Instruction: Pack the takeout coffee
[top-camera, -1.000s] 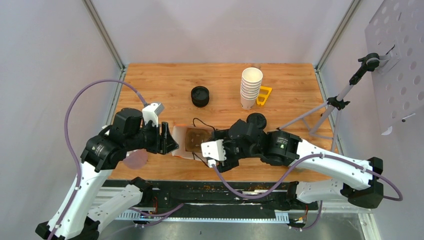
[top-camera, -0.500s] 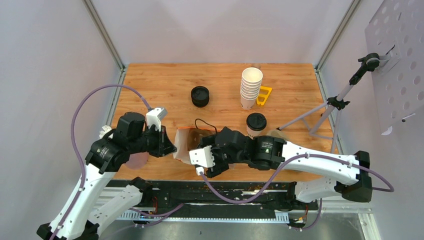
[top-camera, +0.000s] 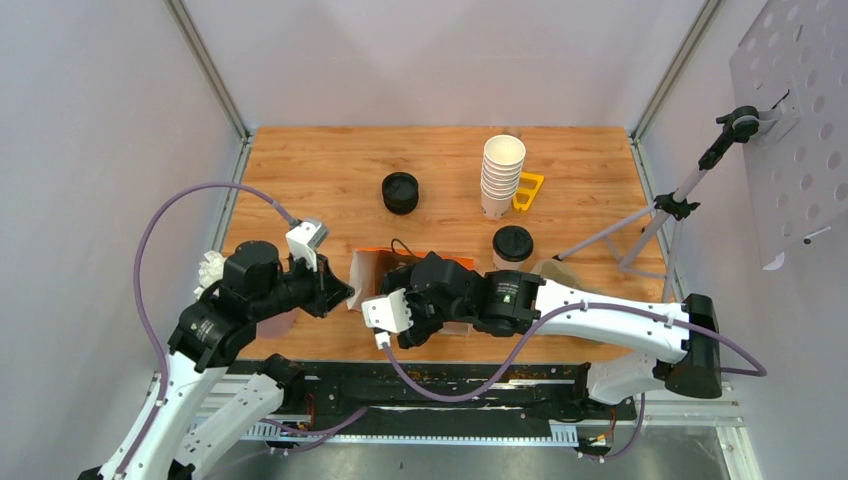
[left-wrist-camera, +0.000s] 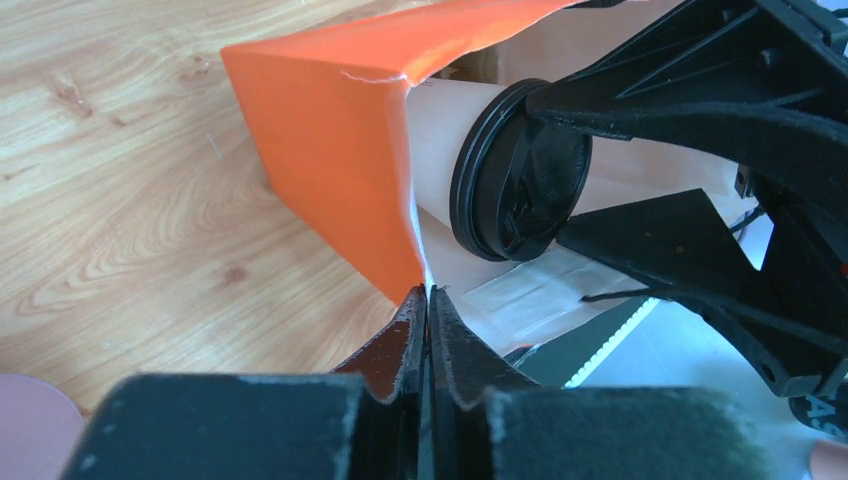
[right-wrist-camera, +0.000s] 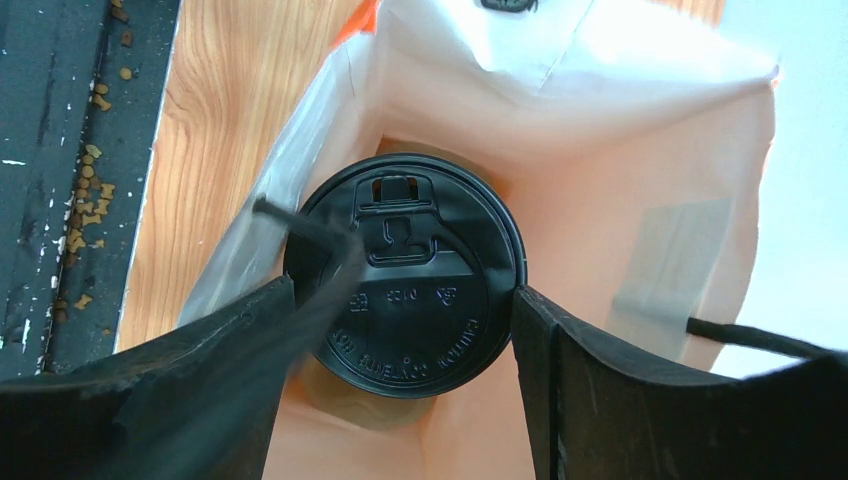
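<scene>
Packing looks barely half done: the right tool grips the first lidded cup by its sides, inside the orange bag but not yet released (the left tool is clamped shut on the bag's rim). The second lidded cup stands on the worktop, unpacked.

The right hand and its lidded cup are in the mouth of the orange bag; clear room is left beside the cup. The left hand pinches the rim. The bench behind lies open.
</scene>
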